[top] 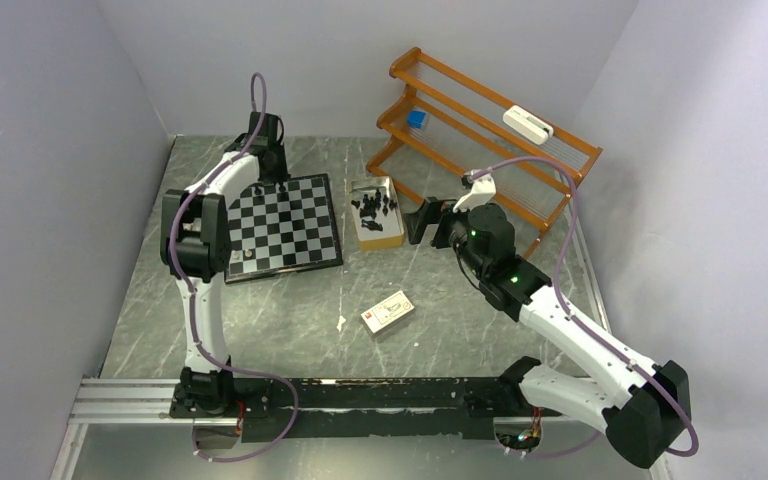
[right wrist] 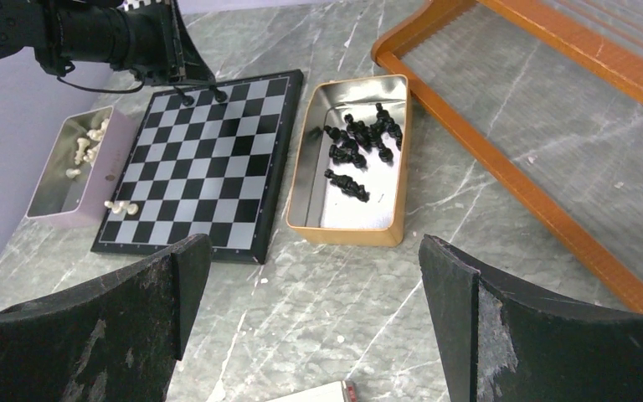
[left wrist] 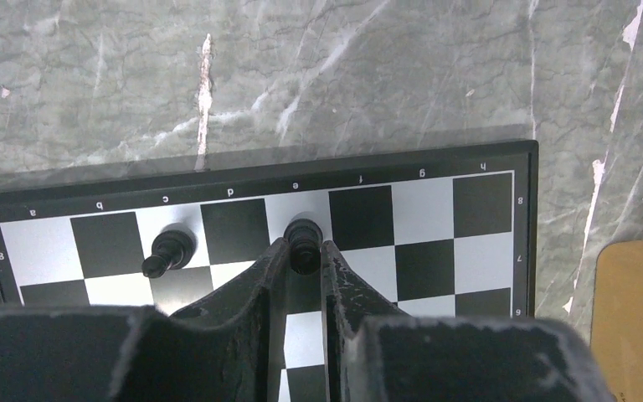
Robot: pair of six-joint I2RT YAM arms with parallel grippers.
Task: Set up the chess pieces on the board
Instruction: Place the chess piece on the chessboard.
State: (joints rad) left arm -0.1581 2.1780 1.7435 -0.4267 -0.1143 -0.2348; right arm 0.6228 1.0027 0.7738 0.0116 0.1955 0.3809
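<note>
The left gripper [left wrist: 304, 255] has its fingers drawn in against a black piece [left wrist: 304, 237], which stands upright on the pale e-file square in the far row of the board [left wrist: 435, 226]. It reads as clamped on that piece, with the base at or very near the surface. A second black piece [left wrist: 167, 253] stands two files over on the same row and leans in this view, though whether it is truly tilted cannot be told. Judged from this, the step in hand is placing the piece, and the risk lies in the release. If the fingers part unevenly, or the arm lifts before they clear, the tiny figure could be dragged off its square or toppled, and a sideways retreat might clip the neighbour. The right gripper [right wrist: 316, 251] hangs spread wide and empty above the table, well apart from the board. Just beside the board's edge sits a gold tin [right wrist: 303, 167] with more black pieces [right wrist: 356, 146] heaped together, and picking one from that cluster could snag two. Pale pieces [right wrist: 120, 206] rest at the board's opposite edge, near a lilac tin [right wrist: 54, 197].
</note>
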